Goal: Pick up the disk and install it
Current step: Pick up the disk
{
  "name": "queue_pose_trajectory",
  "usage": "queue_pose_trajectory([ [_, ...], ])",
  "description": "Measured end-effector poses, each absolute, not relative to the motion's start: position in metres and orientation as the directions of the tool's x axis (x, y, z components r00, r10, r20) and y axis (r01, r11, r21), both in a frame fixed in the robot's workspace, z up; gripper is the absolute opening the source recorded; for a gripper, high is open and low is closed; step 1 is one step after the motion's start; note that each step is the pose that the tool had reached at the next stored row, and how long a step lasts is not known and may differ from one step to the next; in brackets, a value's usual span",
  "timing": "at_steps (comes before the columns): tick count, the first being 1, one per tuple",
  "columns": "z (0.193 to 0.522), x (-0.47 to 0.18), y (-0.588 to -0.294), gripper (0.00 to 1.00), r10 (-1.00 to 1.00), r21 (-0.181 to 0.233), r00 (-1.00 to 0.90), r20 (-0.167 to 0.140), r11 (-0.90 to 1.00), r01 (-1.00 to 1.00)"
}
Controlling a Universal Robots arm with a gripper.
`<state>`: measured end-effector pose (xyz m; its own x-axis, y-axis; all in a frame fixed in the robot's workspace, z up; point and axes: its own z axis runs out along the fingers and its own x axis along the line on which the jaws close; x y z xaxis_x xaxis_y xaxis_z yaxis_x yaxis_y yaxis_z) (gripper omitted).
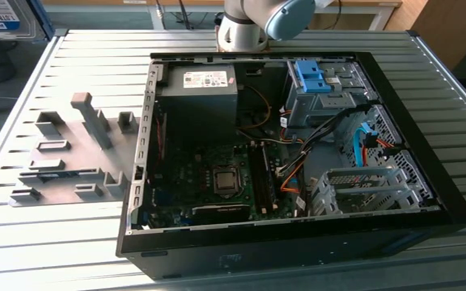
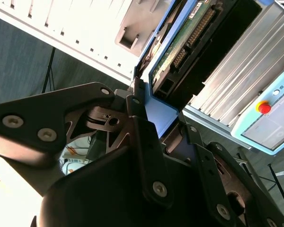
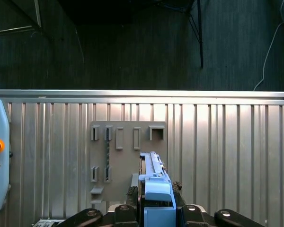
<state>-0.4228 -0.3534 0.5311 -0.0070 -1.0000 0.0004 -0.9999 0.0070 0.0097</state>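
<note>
Hand [image 3: 155, 190] clamps the disk [image 3: 150, 163] edge-on, long axis pointing away.

Exterior view: high, angled down on bench [image 1: 55, 254] and open computer case [image 1: 298, 254]. First wrist view looks straight down from height, second close, tilted; both show gripper [image 3: 155, 189], disk [image 3: 154, 165], bench.

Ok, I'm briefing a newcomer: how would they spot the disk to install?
Find the ribbed metal table with the grey slotted fixture plate on it; above that hangs the black gripper. Clamped edge-on in it is the disk, a flat drive in a blue plastic frame. Unlike the bare blue plastic clip in the open black computer case, it carries a green circuit board.
</note>
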Motion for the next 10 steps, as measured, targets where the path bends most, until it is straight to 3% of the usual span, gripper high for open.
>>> queue_pose_trajectory([
  [10, 0.5311, -0.4157, -0.3534, 0.37, -1.0, 0.01, -0.007, 0.0, 0.007, -1.0],
])
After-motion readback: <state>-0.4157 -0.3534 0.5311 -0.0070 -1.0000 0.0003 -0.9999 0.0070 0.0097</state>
